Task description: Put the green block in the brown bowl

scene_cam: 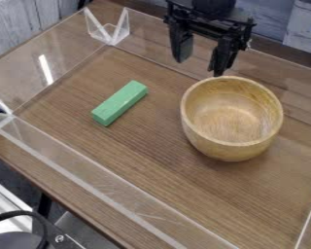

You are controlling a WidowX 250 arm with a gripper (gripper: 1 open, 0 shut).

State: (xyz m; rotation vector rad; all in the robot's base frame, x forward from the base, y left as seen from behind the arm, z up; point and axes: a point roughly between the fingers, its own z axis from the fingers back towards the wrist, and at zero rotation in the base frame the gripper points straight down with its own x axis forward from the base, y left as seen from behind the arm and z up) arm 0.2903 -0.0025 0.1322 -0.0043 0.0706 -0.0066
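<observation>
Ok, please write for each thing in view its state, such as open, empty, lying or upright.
Claw: open, raised above the table, holding nothing.
Green block: lying flat on the table, outside the bowl.
Brown bowl: upright, empty.

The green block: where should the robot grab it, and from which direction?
Probably best from above, end effector fingers closing on the two long sides near the middle of the green block. It lies flat on the table, long and narrow, so its slim width looks easiest to span, and bare tabletop shows along both long sides for the fingers.
</observation>
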